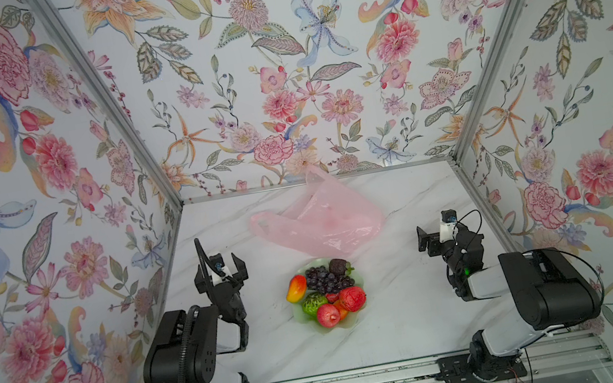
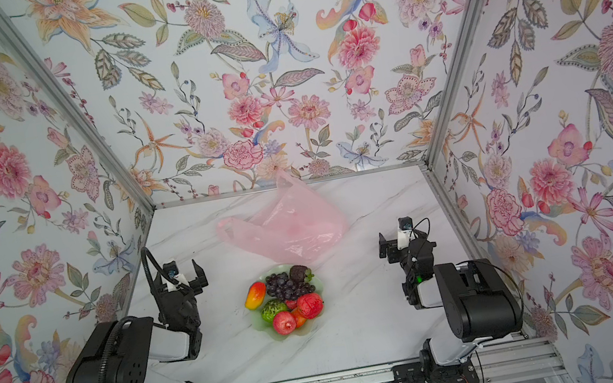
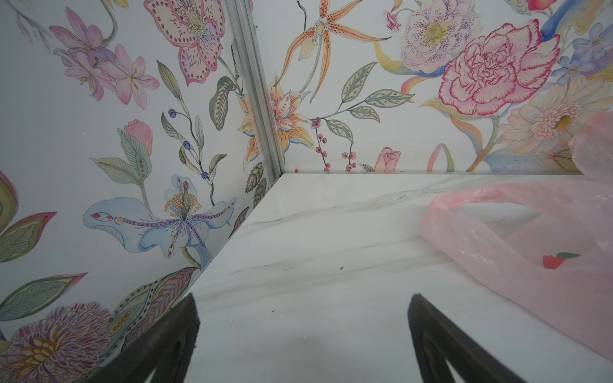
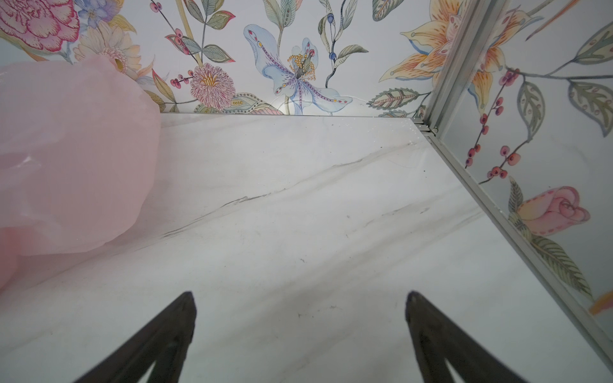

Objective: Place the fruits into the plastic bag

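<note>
My left pincer [image 1: 221, 273] and right pincer [image 1: 424, 242]: jaws apart, empty. plastic bag [image 1: 322, 219] ahead, inward: looks flimsy, slippery; I'd pinch 1 handle [image 1: 260, 225]. fruits [image 1: 326, 294] likely light, hard.

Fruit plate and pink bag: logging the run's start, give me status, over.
Left tool open, empty; right tool open, empty. Glossy toy fruits heaped on pale green scalloped plate. Thin translucent pink plastic bag lies slack beyond it. Nothing between.
</note>
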You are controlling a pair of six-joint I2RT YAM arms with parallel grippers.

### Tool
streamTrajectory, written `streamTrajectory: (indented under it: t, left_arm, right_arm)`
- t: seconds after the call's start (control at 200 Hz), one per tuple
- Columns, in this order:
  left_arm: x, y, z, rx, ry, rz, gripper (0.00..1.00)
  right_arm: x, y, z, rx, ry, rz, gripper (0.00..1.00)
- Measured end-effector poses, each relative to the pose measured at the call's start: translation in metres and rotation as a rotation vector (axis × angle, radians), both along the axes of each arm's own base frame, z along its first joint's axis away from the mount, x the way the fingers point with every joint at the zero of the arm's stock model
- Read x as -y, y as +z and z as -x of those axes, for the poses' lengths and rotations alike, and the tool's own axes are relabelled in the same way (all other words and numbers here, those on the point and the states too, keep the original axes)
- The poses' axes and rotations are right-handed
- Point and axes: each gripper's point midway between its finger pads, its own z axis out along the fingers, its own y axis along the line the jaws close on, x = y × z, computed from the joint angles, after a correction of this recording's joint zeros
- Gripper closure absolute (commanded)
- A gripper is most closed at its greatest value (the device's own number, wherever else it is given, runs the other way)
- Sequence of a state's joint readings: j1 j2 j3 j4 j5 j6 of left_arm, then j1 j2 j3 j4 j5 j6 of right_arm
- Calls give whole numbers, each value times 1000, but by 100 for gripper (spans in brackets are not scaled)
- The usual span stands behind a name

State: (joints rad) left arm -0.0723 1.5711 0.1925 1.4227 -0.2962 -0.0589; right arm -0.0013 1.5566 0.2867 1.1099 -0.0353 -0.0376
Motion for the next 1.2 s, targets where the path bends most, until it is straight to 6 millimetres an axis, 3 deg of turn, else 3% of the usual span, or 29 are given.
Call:
streamTrajectory:
  t: [0.556,0.671,0.831,1.061,1.126,1.201]
  left_arm:
    - [3,-4,-2,-33,-12,-20,1]
    - [-1,9,2,-21,20,-18,1]
    - [-13,58,9,69,94,21,1]
    - [-22,125,10,143,154,218,1]
    - [-17,137,7,128,128,279,1]
    - [-7,143,4,102,73,346,1]
  right_arm:
    - [2,1,0,2,-14,-6,1]
    - [10,8,3,14,-62,-8,1]
    - [25,43,-1,22,-173,-19,1]
    - [42,141,-18,41,-234,-254,1]
    - [40,151,-13,17,-177,-351,1]
    - [34,147,-5,-54,-124,-443,1]
